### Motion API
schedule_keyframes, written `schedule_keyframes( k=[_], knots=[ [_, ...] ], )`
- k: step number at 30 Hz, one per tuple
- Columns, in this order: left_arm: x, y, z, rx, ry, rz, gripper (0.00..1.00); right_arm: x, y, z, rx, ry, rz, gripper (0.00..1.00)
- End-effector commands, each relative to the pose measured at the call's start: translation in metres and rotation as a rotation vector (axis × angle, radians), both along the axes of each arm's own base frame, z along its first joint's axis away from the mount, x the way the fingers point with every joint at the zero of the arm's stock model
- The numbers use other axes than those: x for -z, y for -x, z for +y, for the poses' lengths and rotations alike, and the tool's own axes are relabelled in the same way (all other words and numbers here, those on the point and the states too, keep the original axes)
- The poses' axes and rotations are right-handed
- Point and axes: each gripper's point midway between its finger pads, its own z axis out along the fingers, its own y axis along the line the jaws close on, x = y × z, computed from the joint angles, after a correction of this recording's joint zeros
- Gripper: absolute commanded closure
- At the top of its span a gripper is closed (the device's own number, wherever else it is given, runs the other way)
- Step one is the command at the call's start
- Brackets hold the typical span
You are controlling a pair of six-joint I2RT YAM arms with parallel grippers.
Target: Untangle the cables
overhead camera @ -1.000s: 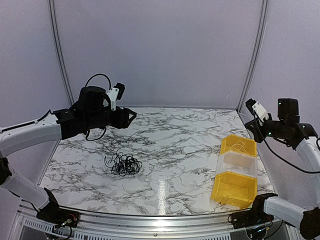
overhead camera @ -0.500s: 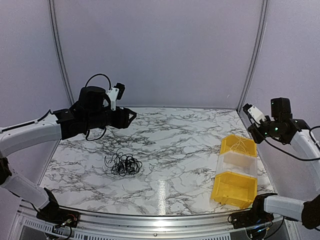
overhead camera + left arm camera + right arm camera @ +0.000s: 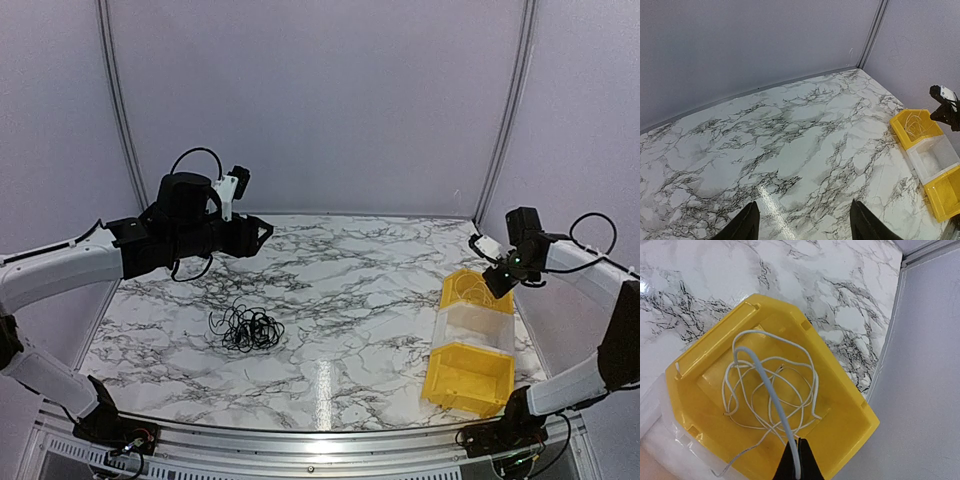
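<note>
Now, black cables (image 3: 245,330) are lying bundled on the table (image 3: 380,270), left of centre.
The white cable (image 3: 771,390) is lying coiled in the yellow bin (image 3: 840,425), right jaws pinching its end; left jaws are hanging wide open, empty.

Top of the overhead frame: a plain, matte lavender-grey back wall (image 3: 320,100) fills the upper half. A slim metal post (image 3: 117,110) runs down at upper left, and a second post (image 3: 510,100) at upper right. Each marks the corner where a side wall (image 3: 50,120) takes over.

Across the middle sits the table (image 3: 380,260), a glossy white marble-look top with dark grey veining. Low centre, a bright streak of reflected light (image 3: 322,385) sits on it. Along the bottom edge, a ribbed aluminium rail (image 3: 300,437) borders the tabletop.

The left wrist view shows the same veined surface, with a thin grey strip (image 3: 755,91) at the wall's foot across the upper half.
</note>
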Motion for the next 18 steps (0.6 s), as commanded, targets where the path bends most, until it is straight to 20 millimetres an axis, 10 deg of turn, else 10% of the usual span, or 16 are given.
schedule_keyframes(
  k=[1,18],
  knots=[
    [-0.008,-0.001,-0.001,0.002,0.026,-0.022,0.36,0.003,-0.02,-0.012,0.048,0.039,-0.032,1.0],
    [-0.007,-0.001,-0.002,0.009,0.027,-0.017,0.36,0.064,-0.018,-0.011,0.003,0.05,0.142,1.0]
  ],
)
